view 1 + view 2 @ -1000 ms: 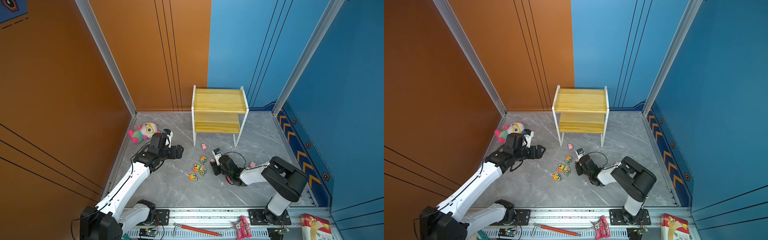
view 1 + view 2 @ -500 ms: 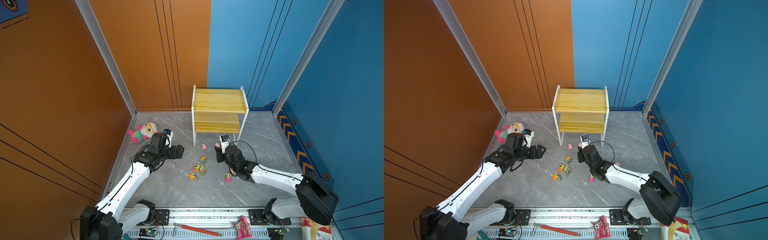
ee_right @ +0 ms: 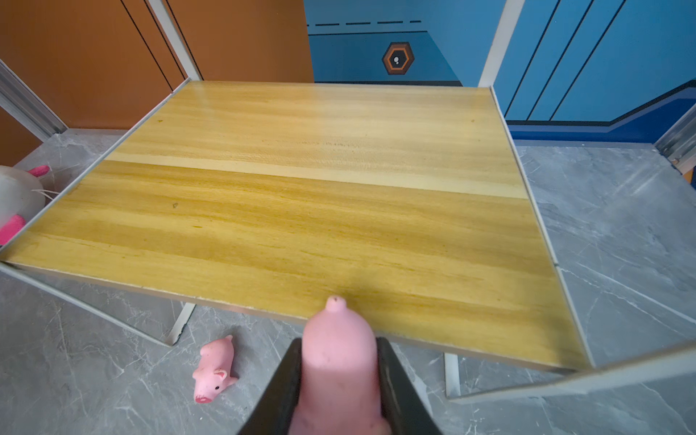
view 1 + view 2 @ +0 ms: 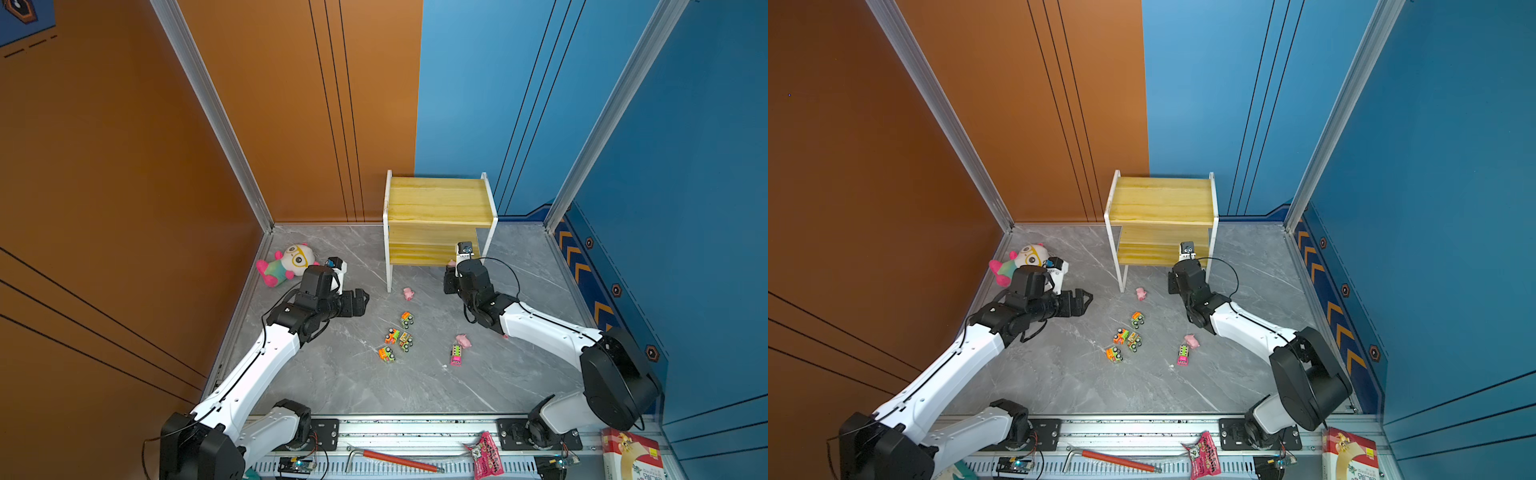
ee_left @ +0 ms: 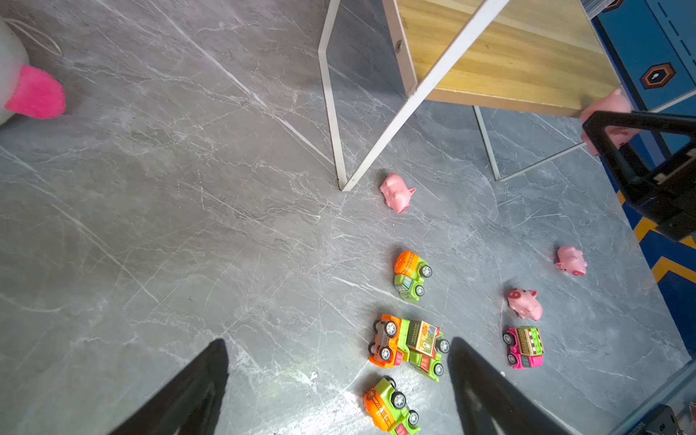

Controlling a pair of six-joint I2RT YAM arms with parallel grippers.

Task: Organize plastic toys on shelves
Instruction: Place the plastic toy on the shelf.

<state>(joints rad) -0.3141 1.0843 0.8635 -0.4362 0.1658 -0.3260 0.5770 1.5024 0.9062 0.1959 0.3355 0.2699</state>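
My right arm [image 4: 540, 332] stretched forward, right end effector [image 3: 339, 342] grasping pink pig [image 3: 338, 376] at shelf [image 3: 301, 211] edge. My left end effector [image 4: 362, 297] released, near trucks [image 4: 405, 340].

I count four tiny pink plastic pigs [image 5: 397, 192]: one clamped in my right gripper [image 3: 339, 344], three loose on the floor near it. Five tiny plastic toy trucks [image 5: 410, 277] lie on the floor near my left gripper [image 5: 339, 342], four orange-and-green and one pink. One white-headed plush doll [image 4: 291, 262] sits beside my left wrist, and one two-board wooden rack [image 4: 436, 199] stands at my right gripper's tips.
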